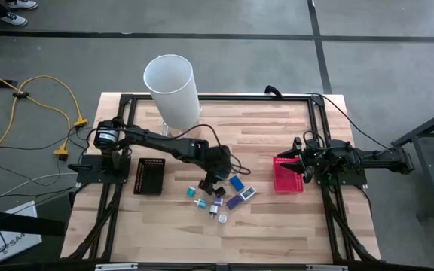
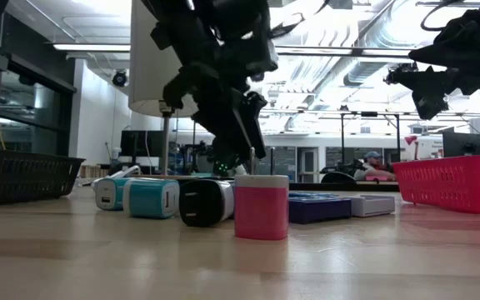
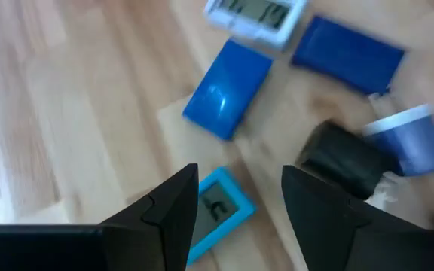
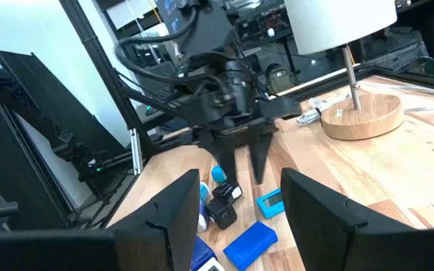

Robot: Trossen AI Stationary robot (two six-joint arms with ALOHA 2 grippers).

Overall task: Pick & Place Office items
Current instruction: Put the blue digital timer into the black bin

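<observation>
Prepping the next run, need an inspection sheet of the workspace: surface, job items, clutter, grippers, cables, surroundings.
Surface: wooden table, black frame rails along its edges.
Job's things: office items clustered mid-table, none seen in the red basket.
Clutter: white-shaded lamp at the back; black mesh tray on the left.
Grippers: left gripper above the cluster, jaws open, empty; right gripper over the red basket, jaws apart, empty.
Cables: yellow cable on the floor at left.
Surroundings: grey floor; a person's shoes at the top left.
</observation>
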